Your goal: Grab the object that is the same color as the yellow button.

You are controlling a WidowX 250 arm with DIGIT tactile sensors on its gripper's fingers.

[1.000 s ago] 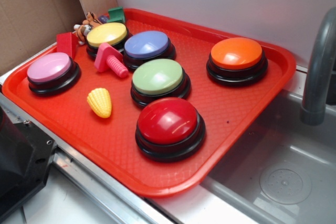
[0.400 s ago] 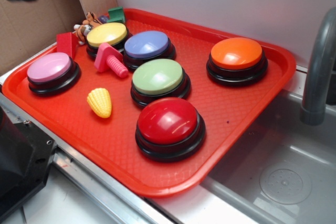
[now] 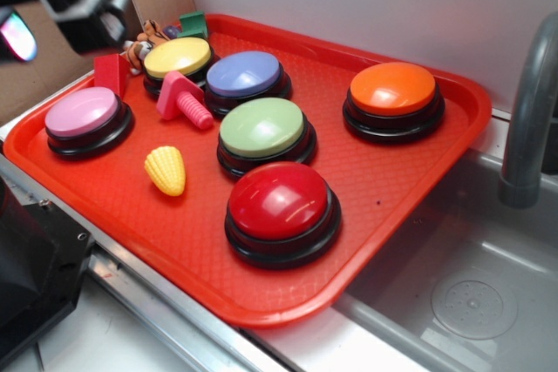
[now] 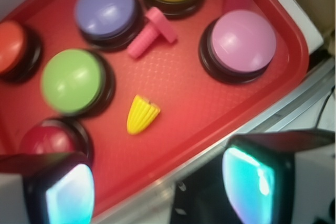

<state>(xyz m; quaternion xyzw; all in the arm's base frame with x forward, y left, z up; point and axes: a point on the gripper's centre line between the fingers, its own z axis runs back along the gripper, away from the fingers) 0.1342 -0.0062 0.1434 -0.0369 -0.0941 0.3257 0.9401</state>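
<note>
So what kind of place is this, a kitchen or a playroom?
Probably a pretend toy kitchen set up for a robot. There's a grey plastic sink basin with a grey curved tap beside a red plastic tray, which holds big round push-buttons and a small yellow toy corn cob.

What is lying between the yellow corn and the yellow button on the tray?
The pink bolt lies between the corn and the yellow button, clearest in the exterior view. It leans against the button's base; bare tray separates it from the corn.

Six dome buttons [image 3: 261,126]; one corn cob [image 3: 166,169]; one bolt [image 3: 183,98]
</note>
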